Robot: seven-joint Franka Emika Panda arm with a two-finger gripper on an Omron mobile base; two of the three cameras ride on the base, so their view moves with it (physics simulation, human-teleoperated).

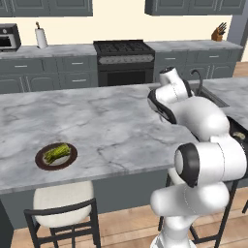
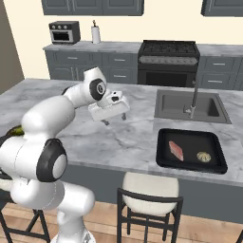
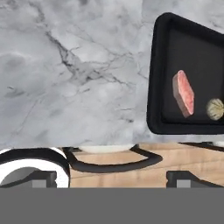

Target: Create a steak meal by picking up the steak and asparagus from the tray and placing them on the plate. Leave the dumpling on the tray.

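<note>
The black tray [image 2: 190, 140] lies on the island's near right edge, holding the pink-red steak [image 2: 176, 151] and, to its right, the pale round dumpling [image 2: 204, 156]. In the hand view the tray [image 3: 154, 87] is at the right, with the steak [image 3: 183, 93] and dumpling [image 3: 215, 108] inside. The asparagus [image 1: 56, 153] lies on the brown-rimmed plate [image 1: 42, 162] at the counter's near left. My gripper [image 2: 114, 119] hovers open over bare marble left of the tray. Its fingertips [image 3: 43, 178] stand wide apart, with nothing between them.
A grey sink [image 2: 173, 105] with a faucet [image 2: 193, 97] sits behind the tray. Stools [image 2: 149, 187] stand under the island's front edge, one below the plate [image 1: 63, 198]. Marble counter [image 3: 65, 65] stretches between the plate and the tray.
</note>
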